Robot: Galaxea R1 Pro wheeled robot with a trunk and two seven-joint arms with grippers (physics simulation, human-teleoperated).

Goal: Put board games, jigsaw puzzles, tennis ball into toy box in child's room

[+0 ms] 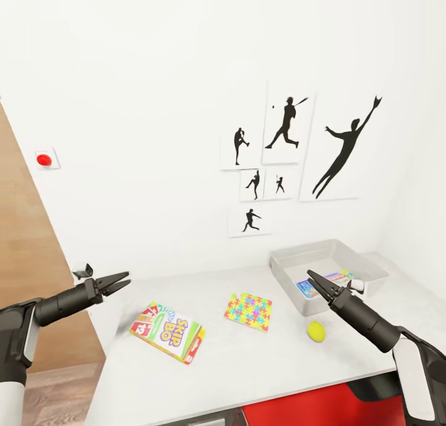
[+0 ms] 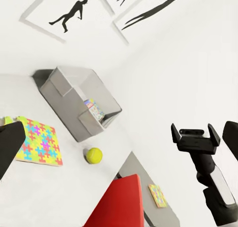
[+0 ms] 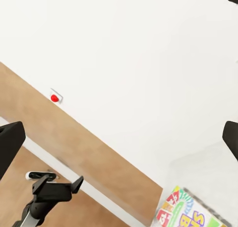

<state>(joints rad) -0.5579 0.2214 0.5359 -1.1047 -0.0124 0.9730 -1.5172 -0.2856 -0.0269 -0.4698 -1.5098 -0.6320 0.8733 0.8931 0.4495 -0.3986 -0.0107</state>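
1. The right gripper (image 1: 316, 282) reaches in from the lower right of the head view. Its fingers stand wide apart, with nothing between them, and in the left wrist view the same gripper (image 2: 195, 133) shows two prongs standing apart, so it reads as empty and parted. Its tips overlap the toy box's near wall in the head view (whether above or in front of it cannot be told).
2. The left gripper (image 1: 121, 283) hovers over the table's left end, its fingers wide open and holding nothing; in the right wrist view it (image 3: 58, 185) appears as a small dark fork before a wooden panel (image 3: 94, 152).
3. The table (image 1: 248, 364) is cut off at its near left corner by the frame.
4. A Skip-Bo board game (image 1: 167, 330) lies flat just beyond the left gripper, partly cropped in the right wrist view (image 3: 191, 212).
5. One jigsaw puzzle (image 1: 248, 311) lies mid-table, well apart from the game.
6. The tennis ball (image 1: 316, 331) sits beside the toy box's near corner, seemingly apart from it.
7. The toy box (image 1: 291, 271) holds a blue printed box (image 1: 308, 288) and something multicoloured, half hidden by the gripper (hard to identify).
8. A red shape (image 1: 322, 407) shows below the table edge.
9. On the wall hang black sports silhouettes (image 1: 285, 147), and a red button (image 1: 43, 160) sits at left.
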